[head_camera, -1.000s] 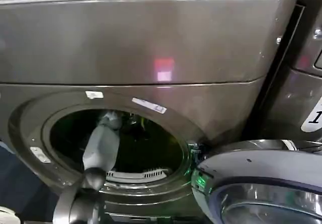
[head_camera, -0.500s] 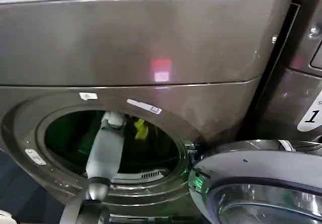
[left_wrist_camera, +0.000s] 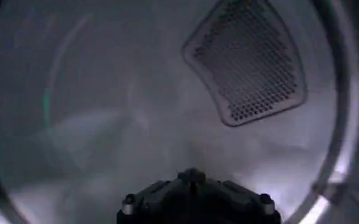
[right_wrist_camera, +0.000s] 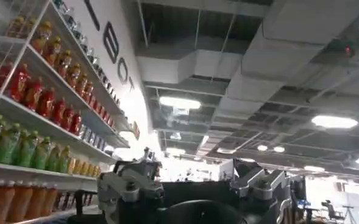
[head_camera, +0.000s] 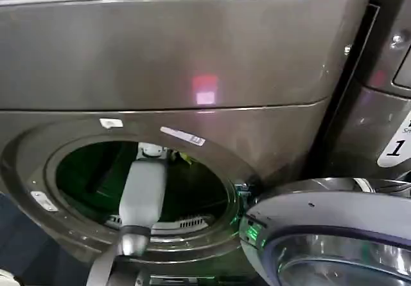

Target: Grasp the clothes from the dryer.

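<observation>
In the head view, the left arm [head_camera: 142,196] reaches into the dryer [head_camera: 180,61] mouth; a scrap of the yellow-green clothes [head_camera: 184,158] peeks beside its wrist. The left wrist view shows the drum wall [left_wrist_camera: 106,109] and perforated vent [left_wrist_camera: 249,61]; the left end effector is shut. The right wrist view shows shelves of bottles [right_wrist_camera: 39,97] and the ceiling; the right end effector is open.

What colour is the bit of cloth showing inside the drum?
Yellow-green; the clothes peek out beside the left arm in the head view.

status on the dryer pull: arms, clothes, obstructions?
Left arm reaching through the dryer mouth, gripper deep inside. Sliver of yellow-green clothes beside the wrist. Door swung open at right. Right gripper parked, pointing at ceiling.
</observation>
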Tool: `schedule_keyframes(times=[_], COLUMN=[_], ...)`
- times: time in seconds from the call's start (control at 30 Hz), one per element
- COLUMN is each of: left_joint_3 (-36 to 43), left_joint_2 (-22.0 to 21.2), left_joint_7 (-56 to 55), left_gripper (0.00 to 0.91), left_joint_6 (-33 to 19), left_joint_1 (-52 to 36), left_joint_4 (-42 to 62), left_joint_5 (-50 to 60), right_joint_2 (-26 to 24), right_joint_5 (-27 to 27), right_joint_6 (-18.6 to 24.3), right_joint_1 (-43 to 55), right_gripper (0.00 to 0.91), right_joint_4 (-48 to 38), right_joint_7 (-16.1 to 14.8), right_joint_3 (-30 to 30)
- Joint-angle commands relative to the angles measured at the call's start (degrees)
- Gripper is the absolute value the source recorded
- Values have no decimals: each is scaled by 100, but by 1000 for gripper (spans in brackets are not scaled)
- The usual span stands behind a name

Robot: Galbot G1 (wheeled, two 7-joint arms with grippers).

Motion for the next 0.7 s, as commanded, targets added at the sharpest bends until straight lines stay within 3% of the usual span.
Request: schedule_keyframes(times=[0.03,0.7], left_joint_3=[1,-12], left_joint_2=[-122,-115], left_joint_7=[-582,-502], left_gripper=[0,0], left_joint_6=[158,164], left_joint_1=[-31,7], left_joint_4=[93,175], left_joint_5=[-439,-407], right_joint_2=[17,56], right_joint_5=[-3,-174], right_joint_6=[14,-217], right_joint_1=[-16,-36], right_gripper=[907,907], right_joint_4=[-18,84], right_joint_7=[12,-13], right_joint_3=[46,151])
